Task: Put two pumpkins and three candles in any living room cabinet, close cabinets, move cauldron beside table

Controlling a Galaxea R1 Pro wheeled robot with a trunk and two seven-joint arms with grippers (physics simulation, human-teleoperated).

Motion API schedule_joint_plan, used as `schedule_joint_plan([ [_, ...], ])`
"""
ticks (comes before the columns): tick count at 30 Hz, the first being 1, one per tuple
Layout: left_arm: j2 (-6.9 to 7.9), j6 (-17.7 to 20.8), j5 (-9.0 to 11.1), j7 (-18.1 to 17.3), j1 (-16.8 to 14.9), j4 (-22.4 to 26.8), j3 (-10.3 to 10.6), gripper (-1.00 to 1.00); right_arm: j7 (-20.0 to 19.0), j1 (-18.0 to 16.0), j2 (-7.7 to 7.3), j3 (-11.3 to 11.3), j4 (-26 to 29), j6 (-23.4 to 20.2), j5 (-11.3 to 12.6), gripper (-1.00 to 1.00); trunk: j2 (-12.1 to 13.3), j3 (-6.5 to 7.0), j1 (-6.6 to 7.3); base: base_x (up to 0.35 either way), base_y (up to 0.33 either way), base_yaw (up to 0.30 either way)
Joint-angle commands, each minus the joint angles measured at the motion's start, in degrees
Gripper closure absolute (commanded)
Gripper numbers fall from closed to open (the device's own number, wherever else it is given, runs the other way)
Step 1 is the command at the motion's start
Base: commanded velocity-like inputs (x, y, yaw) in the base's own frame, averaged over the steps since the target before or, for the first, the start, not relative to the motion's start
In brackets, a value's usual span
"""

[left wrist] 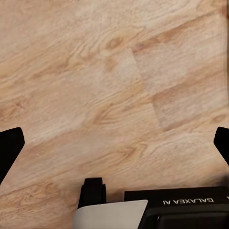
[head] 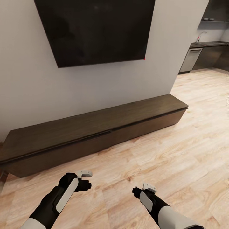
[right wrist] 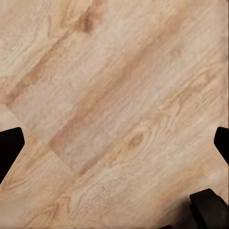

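Both of my arms hang low over the wood floor (head: 178, 143). My left gripper (head: 83, 179) sits at about 7 o'clock in the head view, and my right gripper (head: 147, 188) at about 5 o'clock. In each wrist view the two black fingertips (left wrist: 9, 148) stand far apart at the edges, with bare floor between them, so both grippers are wide and hold nothing.

The cabinet (head: 92, 133) lies ahead at 12 o'clock, near but not touching. It runs along the wall under the dark TV (head: 95, 28). Its fronts look closed.

I think I am between trips. Next I must turn and find the pumpkins, candles or cauldron.
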State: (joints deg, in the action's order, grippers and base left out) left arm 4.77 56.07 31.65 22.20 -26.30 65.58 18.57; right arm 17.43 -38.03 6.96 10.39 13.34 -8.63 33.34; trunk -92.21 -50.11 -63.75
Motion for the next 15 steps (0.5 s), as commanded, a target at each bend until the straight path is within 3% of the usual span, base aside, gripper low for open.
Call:
schedule_joint_plan([
  [1,0.07,0.09,0.61,0.6,-0.04,0.07,0.16,-1.0,0.41,-0.02,-0.02,0.49,-0.33,-0.31,0.2,-1.0,-0.02,-0.12,0.0,0.0,0.0,-0.186],
  [15,0.07,0.09,0.61,0.6,-0.03,-0.01,0.16,-1.0,0.82,-0.02,-0.02,0.03,-1.33,0.51,1.18,-1.0,-0.02,-1.11,0.0,0.0,0.0,-0.186],
])
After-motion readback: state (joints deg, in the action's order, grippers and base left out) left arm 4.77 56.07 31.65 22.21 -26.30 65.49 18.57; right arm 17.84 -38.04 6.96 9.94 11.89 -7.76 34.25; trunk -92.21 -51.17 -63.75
